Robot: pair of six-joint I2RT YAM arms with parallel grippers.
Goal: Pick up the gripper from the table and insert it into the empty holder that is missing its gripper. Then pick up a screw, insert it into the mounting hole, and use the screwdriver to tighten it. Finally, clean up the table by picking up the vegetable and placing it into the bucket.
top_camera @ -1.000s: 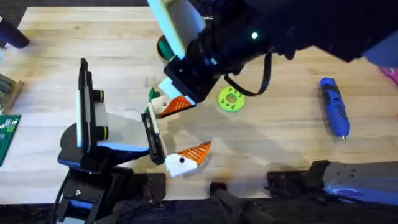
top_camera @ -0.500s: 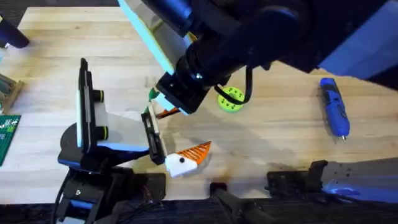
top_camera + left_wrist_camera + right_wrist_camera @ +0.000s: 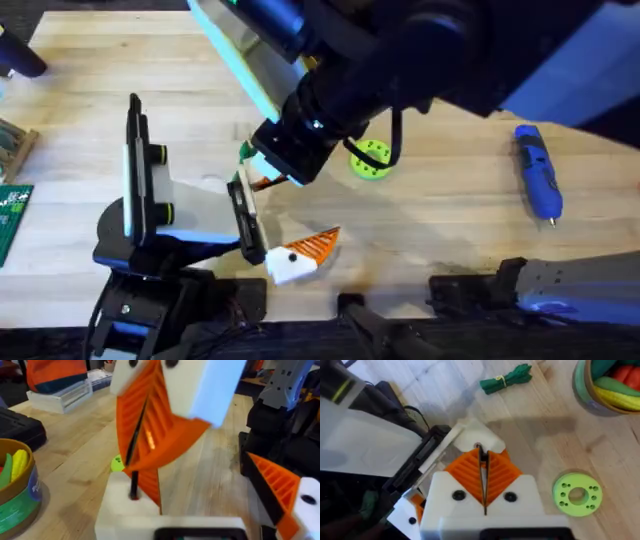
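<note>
My right gripper (image 3: 483, 467) reaches across the middle of the table (image 3: 450, 220), its orange pads shut on a thin dark screw (image 3: 134, 467). The screw's tip rests on the white gripper piece (image 3: 125, 510) seated in the left arm's holder. My left gripper (image 3: 275, 215) is open, and its other orange finger (image 3: 308, 248) stands well apart. The dark green vegetable (image 3: 507, 379) lies just beyond, near the bucket (image 3: 600, 387). The blue screwdriver (image 3: 537, 172) lies at the right.
A lime-green disc (image 3: 372, 158) with holes lies beside the right gripper. A green circuit board (image 3: 12, 222) sits at the left edge and pink scissors (image 3: 628, 118) at the right edge. A black case (image 3: 17, 427) stands behind the bucket.
The right arm has swung left and lower over the holder, bringing its pads down onto the white piece. In the last half second it has barely moved.
</note>
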